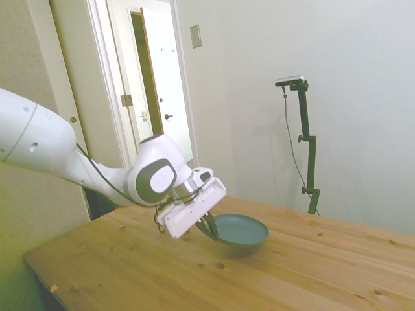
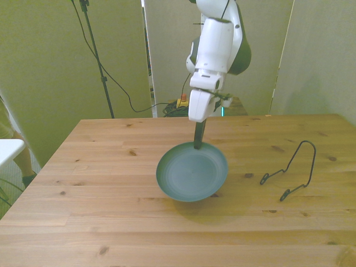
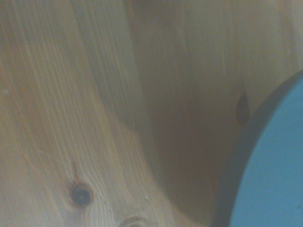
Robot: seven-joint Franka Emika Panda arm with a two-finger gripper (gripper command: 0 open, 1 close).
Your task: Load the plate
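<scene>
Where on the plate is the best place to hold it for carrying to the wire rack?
At the raised rim, as now: the gripper pinches the plate at its far edge, coming from the robot's side. The rim is the only thin part that fingers can close on. The plate hangs tilted above the table, clear of the wire rack.

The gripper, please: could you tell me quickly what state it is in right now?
Gripper: shut on the plate at its rim, holding it tilted and clear of the table.

Teal plate (image 2: 192,172) in the air.
Round, shallow, raised rim; tilted, held by its far edge above the table, shadow beneath it.
</scene>
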